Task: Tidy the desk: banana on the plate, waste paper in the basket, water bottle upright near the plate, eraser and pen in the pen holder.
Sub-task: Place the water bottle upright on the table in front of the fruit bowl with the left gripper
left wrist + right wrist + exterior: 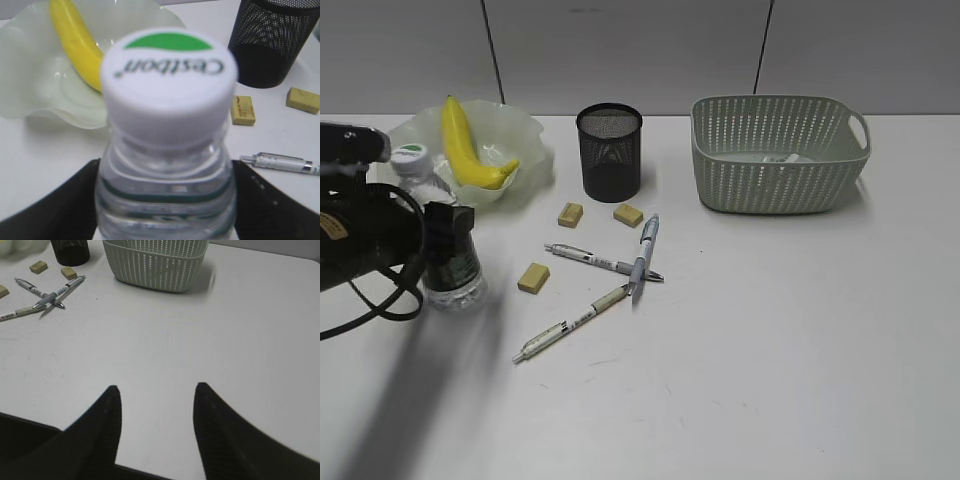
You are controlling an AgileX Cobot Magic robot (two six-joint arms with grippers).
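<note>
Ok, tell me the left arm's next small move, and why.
Probably open a little more and back the left gripper off the bottle. The bottle stands upright on the desk beside the plate, which has the banana on it, so that step looks done. Three erasers and three pens lie loose.

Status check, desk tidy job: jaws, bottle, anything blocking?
Left gripper jaws flank upright water bottle. Right gripper open, empty. Banana on plate. Nothing blocking.
</note>
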